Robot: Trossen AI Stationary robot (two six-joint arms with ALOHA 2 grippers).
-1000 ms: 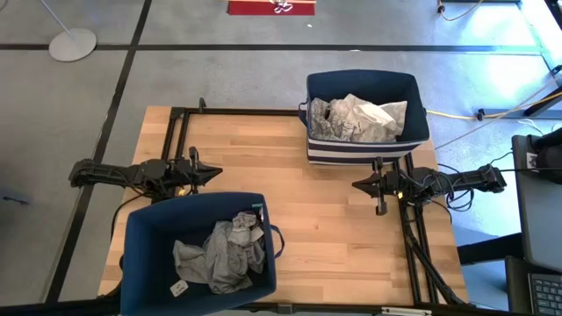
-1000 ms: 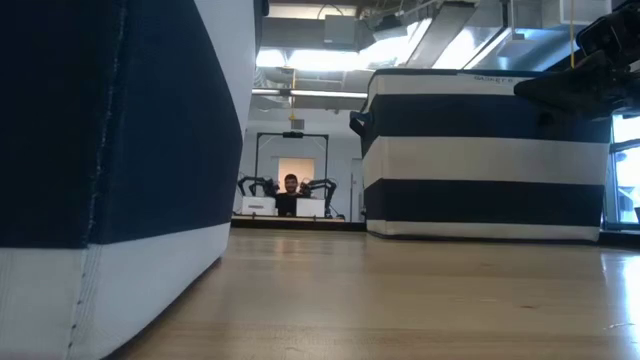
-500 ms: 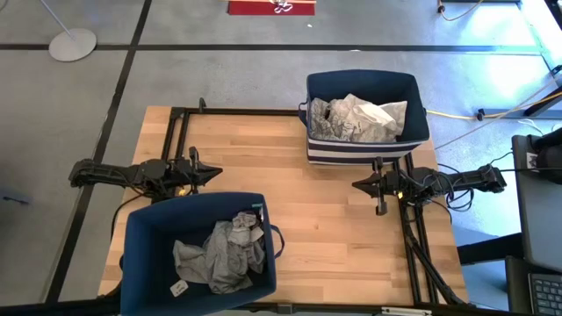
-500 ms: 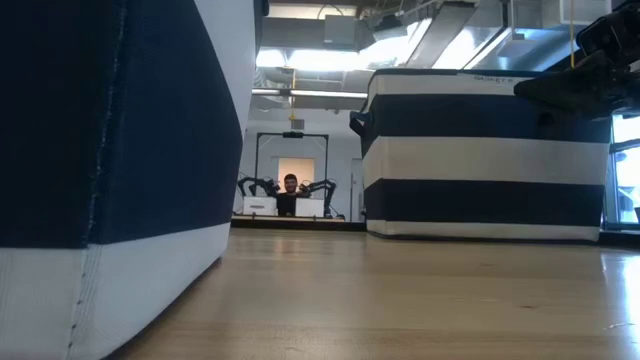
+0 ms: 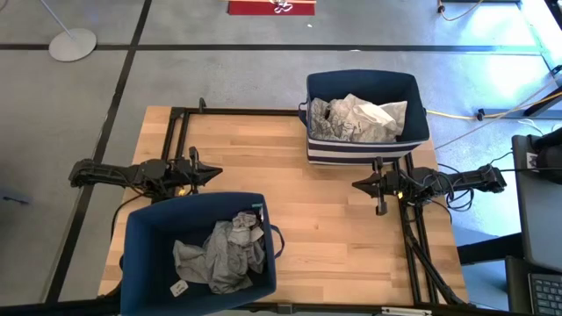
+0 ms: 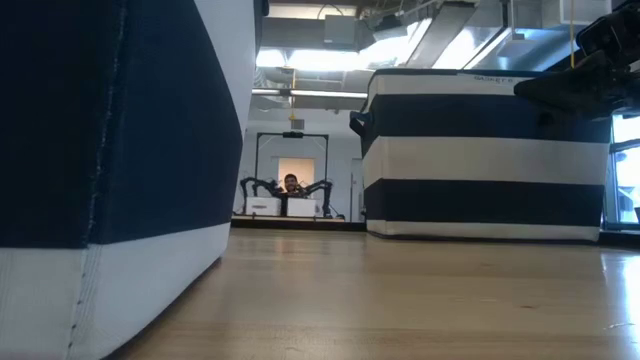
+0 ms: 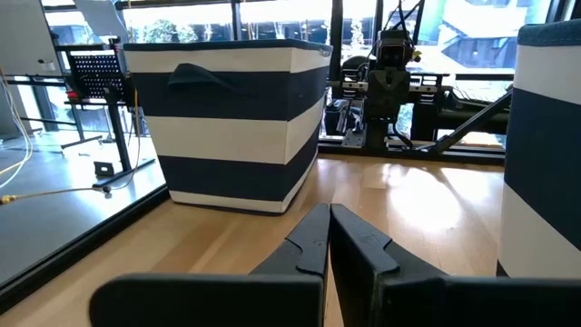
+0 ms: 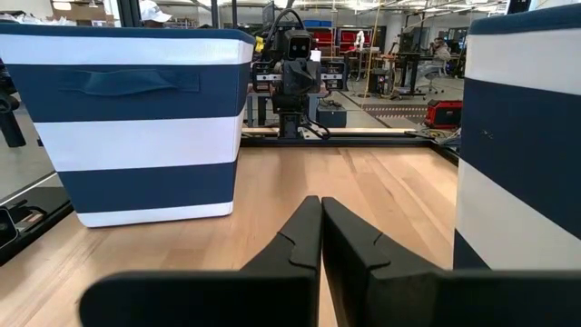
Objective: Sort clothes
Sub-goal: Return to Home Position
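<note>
Heather grey clothes (image 5: 221, 254) lie crumpled inside the near-left navy bin (image 5: 145, 228). White clothes, one with a dark print (image 5: 356, 118), lie inside the far-right striped bin (image 5: 413, 88). My left gripper (image 5: 218, 174) is shut and empty at the table's left side, just beyond the near-left bin; it shows shut in the left wrist view (image 7: 328, 218). My right gripper (image 5: 356, 184) is shut and empty at the right side, just in front of the far-right bin; it shows shut in the right wrist view (image 8: 320, 211).
Bare wooden tabletop (image 5: 329, 219) stretches between the two bins and the two arms. A black frame (image 5: 180, 132) runs along the table's left and far edges. In the low view a person (image 6: 290, 185) sits far off in the room behind.
</note>
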